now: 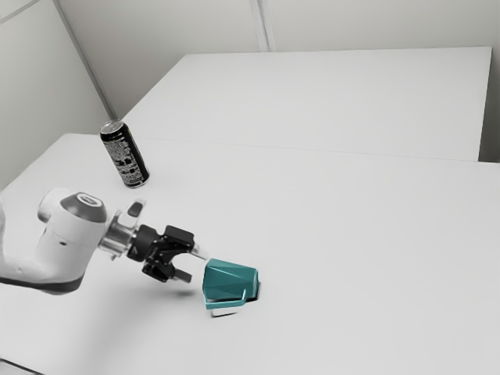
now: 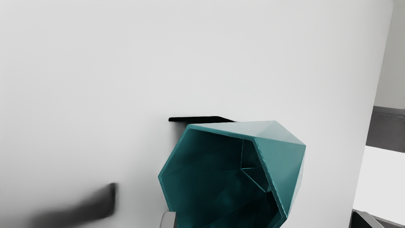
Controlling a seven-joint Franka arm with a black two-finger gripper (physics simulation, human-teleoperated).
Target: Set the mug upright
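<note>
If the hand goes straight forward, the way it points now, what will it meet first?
Most likely the hand would meet the teal mug, around its open mouth; the exact gap is unclear.

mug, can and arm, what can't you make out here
Mug, inside: exterior view, hidden by its own wall.
Mug's lower rim: wrist view, cut off by the bottom edge.
Contact between gripper and rim: wrist view, a fingertip covers part of the rim.
Can's print: exterior view, too small to read.
Arm's base: cut off by the exterior view's left edge.
</note>
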